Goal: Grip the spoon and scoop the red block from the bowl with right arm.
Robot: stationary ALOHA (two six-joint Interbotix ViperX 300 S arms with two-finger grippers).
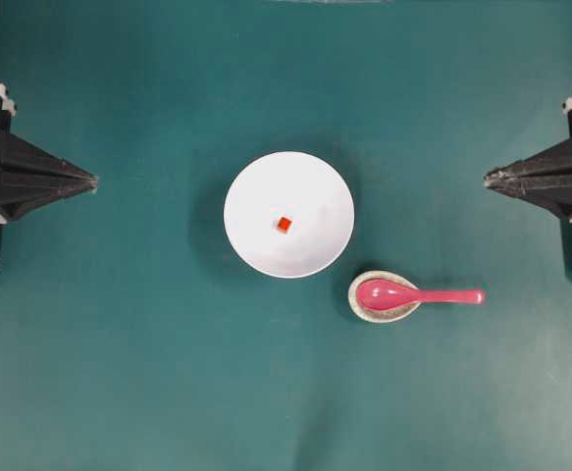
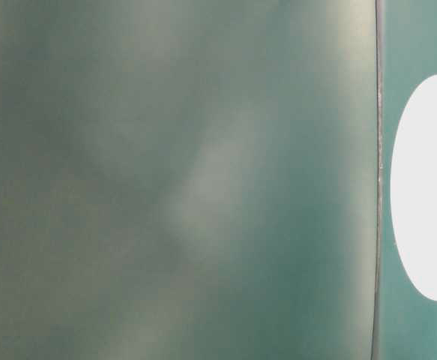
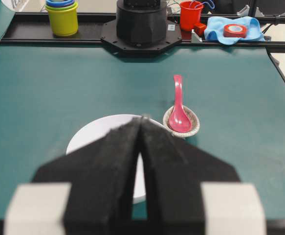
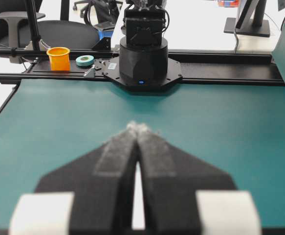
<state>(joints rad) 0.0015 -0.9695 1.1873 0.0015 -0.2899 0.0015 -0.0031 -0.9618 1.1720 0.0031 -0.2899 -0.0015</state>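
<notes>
Fingers of both the left gripper [image 1: 94,181] and right gripper [image 1: 488,178] are closed, empty. Block [image 1: 284,225] lies in bowl [image 1: 251,201]; spoon [image 1: 413,294] is propped on rest [image 1: 364,312] alongside.

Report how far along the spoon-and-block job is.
Done: nothing yet. In hand: nothing; the right end effector is shut at the table's edge, well away from the spoon, which lies in its speckled rest. Left: grip the spoon's handle and scoop the red block from the bowl.
</notes>
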